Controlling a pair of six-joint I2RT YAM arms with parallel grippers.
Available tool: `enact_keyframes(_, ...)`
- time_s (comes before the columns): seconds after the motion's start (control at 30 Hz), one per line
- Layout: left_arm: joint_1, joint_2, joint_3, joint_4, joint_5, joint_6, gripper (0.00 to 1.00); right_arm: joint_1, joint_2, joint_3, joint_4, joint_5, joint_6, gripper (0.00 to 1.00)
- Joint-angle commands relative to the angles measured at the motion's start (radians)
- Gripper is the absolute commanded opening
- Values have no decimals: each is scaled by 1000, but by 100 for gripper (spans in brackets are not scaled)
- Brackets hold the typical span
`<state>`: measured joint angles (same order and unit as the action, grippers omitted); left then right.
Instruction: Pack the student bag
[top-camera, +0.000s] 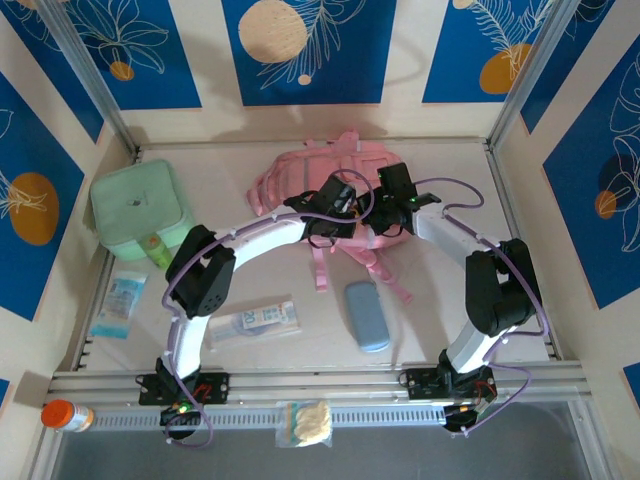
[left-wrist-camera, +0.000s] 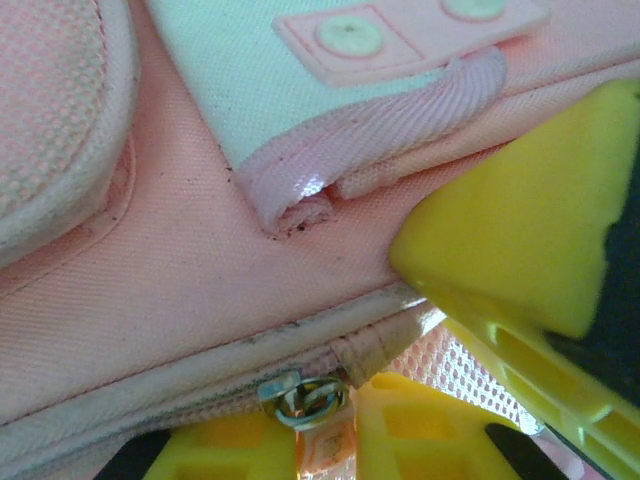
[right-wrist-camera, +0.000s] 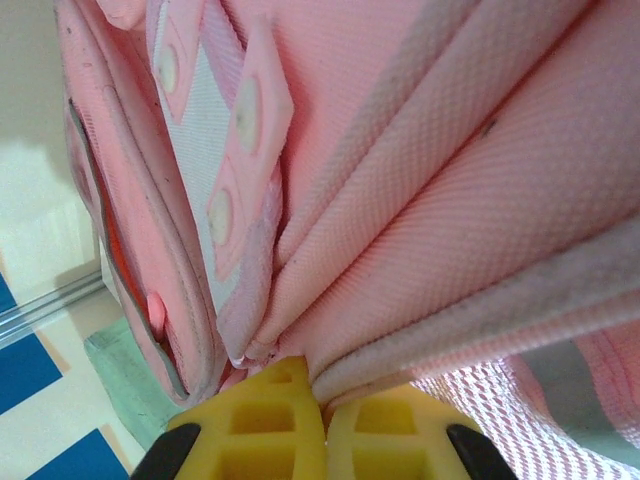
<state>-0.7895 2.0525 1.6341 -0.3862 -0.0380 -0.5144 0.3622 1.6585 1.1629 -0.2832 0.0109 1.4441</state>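
**Both grippers clamped on the student bag, zip pull pinched**

Your student bag (top-camera: 290, 175) lies flat at the far middle of the table (top-camera: 450, 330). Its loose straps (top-camera: 320, 268) trail off the near side toward the arm bases, and both arms reach in over the bag's near half.

Your left gripper (left-wrist-camera: 340, 425) is down at the bag's zip line with its yellow fingers squeezed to a thin gap. The metal zip pull (left-wrist-camera: 300, 398) and its little tab sit pinched in that gap.

Your right gripper (right-wrist-camera: 322, 400) is just beside it on the bag. Its jaws are closed all the way, with a fold of the bag's pink fabric clamped between them.

Other stuff around the bag: a mint-green lidded case (top-camera: 135, 210) sits well off to the bag's left. A blue pouch (top-camera: 367, 315) lies on the bag's near side, just past the strap ends.
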Motion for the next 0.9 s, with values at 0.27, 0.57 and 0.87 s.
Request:
enact_keyframes(0.27, 94, -177, -173, 81, 163, -4, 0, -58, -96, -12, -48, -123, -149, 0)
enact_keyframes(0.57, 192, -323, -424, 105, 223, 26, 0, -118, -65, 31, -87, -151, -348, 0)
enact_keyframes(0.87, 224, -347, -471, 114, 292, 100, 0, -119, 14, 135, -101, -218, -479, 0)
